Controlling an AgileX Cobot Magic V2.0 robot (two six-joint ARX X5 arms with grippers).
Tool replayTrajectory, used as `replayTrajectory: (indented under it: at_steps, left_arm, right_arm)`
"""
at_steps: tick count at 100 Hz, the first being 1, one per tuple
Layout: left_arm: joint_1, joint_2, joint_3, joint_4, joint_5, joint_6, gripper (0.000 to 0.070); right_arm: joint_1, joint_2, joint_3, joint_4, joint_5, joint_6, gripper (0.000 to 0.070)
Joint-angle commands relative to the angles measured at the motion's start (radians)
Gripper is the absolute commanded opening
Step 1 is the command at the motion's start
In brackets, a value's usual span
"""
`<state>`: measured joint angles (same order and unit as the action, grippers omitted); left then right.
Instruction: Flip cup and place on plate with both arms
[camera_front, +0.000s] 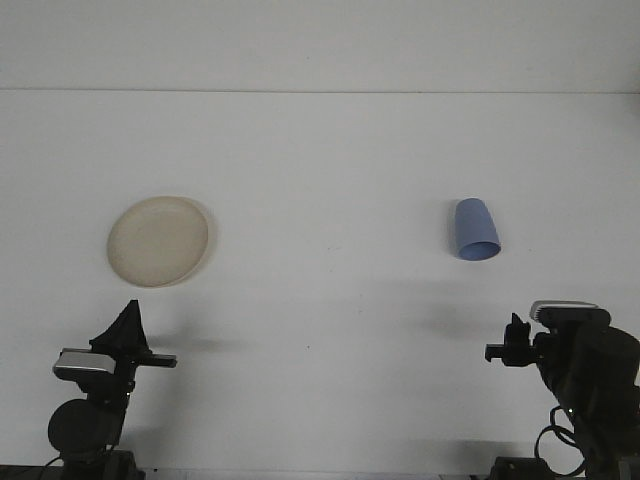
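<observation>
A blue cup (476, 229) lies on its side on the white table at the right, its open mouth facing toward me. A round cream plate (159, 240) rests flat at the left. My left gripper (129, 310) sits low at the near left, in front of the plate and well short of it, shut with nothing in it. My right gripper (516, 328) is at the near right, in front of the cup and apart from it; only a small dark tip shows beside the arm's body.
The white table (320, 180) runs back to a far edge where the wall begins. Both arm bases stand at the bottom corners.
</observation>
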<state>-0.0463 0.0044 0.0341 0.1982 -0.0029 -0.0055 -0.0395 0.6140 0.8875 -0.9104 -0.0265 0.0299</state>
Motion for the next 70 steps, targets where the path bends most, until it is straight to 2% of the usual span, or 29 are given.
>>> replayTrajectory:
  at_steps: [1, 35, 55, 70]
  left_arm:
    - [0.000, -0.001, -0.020, 0.012, 0.000, 0.010, 0.0012]
    - [0.000, -0.001, -0.020, 0.012, 0.000, 0.010, 0.0012]
    - [0.000, -0.001, -0.020, 0.012, 0.000, 0.010, 0.0012]
    - [0.000, -0.001, -0.020, 0.012, 0.000, 0.010, 0.0012]
  right_arm:
    - [0.002, 0.003, 0.013, 0.004, -0.001, 0.007, 0.0405]
    - [0.002, 0.056, 0.012, 0.060, -0.003, 0.007, 0.0405]
    - [0.002, 0.146, -0.020, 0.278, -0.056, 0.006, 0.0405]
    - [0.001, 0.195, -0.085, 0.477, -0.055, 0.006, 0.0405]
